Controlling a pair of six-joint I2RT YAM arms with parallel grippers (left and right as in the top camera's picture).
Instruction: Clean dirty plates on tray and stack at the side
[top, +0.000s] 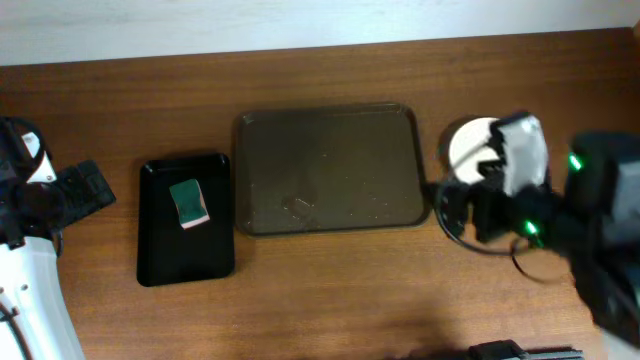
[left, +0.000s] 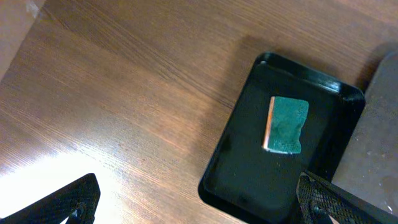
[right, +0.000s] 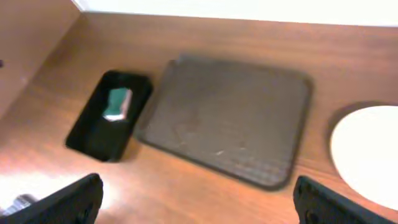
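The large dark brown-grey tray (top: 328, 170) lies at the table's middle with nothing on it but small marks; it also shows in the right wrist view (right: 230, 118). White plates (top: 470, 145) sit as one pile right of the tray, partly hidden by my right arm; their count cannot be told. A plate edge shows in the right wrist view (right: 367, 152). My right gripper (right: 199, 202) is open and empty, above the table at the right side of the big tray. My left gripper (left: 199, 205) is open and empty, beside the small black tray.
A small glossy black tray (top: 187, 218) holds a green sponge (top: 188, 203) left of the big tray; both show in the left wrist view, the tray (left: 236, 168) and the sponge (left: 287, 124). A wall runs along the table's far edge.
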